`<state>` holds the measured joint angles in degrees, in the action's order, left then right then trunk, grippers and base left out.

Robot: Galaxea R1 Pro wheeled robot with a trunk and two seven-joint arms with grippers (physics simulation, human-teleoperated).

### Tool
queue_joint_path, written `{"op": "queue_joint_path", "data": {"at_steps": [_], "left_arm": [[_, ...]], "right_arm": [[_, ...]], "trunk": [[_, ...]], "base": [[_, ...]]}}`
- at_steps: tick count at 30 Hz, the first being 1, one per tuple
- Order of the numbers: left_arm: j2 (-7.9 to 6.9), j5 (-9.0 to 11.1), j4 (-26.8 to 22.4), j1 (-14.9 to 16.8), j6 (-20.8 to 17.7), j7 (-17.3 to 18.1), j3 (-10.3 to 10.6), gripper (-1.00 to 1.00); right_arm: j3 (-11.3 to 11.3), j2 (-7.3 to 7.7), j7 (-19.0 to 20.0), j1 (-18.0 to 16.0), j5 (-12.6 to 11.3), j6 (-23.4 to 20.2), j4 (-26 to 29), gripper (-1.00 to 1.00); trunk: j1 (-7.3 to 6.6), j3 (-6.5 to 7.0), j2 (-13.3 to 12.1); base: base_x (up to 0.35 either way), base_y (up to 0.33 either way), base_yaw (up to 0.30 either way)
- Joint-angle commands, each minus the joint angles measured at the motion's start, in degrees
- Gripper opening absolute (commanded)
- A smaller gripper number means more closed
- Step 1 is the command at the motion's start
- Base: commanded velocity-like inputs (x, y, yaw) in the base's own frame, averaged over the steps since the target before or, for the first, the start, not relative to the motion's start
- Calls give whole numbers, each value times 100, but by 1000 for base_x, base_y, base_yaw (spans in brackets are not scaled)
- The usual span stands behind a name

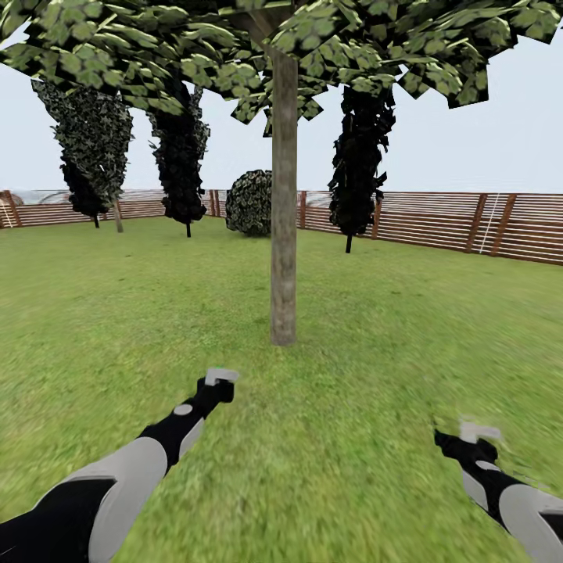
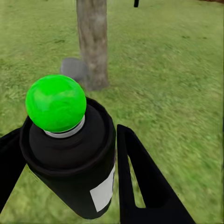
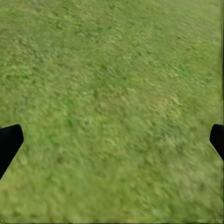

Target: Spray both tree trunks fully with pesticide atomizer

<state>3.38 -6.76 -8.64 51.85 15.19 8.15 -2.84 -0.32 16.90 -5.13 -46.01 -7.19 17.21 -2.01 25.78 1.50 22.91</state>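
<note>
Left gripper [image 2: 70, 163]: clenched w/ pesticide atomizer [image 2: 70, 154] btwn fingers, green dot up, facing tree trunk [image 1: 283, 211]. Right gripper [image 3: 112, 142]: jaws spread wide, nothing held, over lawn [image 1: 375, 313].

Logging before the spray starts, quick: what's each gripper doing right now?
Left gripper: closed on the pesticide atomizer.
Right gripper: open, empty, over grass.

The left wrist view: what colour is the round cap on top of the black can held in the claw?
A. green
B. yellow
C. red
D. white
A: the pesticide atomizer gripped by the left claw has a bright green round cap above its dark body.
</note>
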Motion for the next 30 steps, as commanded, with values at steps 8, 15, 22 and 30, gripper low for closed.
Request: {"op": "queue_joint_path", "data": {"at_steps": [8,15,22,30], "left_arm": [[109,542,200,1,239,-46,13,-100],[190,568,221,1,241,-28,17,-100],[337,561,237,1,231,-16,27,-100],[438,560,248,1,224,-22,29,-100]], "right_arm": [[-5,-64,-27,320,-179,185,-111,100],[-9,-60,-34,362,-290,209,-115,100],[-7,-56,-38,375,-299,213,-115,100],[-4,-65,-33,382,-292,205,-116,100]], "trunk": [[0,2,1],[0,2,1],[0,2,1],[0,2,1]], "base": [[123,7,0],[329,4,0],[348,0,0],[350,0,0]]}}
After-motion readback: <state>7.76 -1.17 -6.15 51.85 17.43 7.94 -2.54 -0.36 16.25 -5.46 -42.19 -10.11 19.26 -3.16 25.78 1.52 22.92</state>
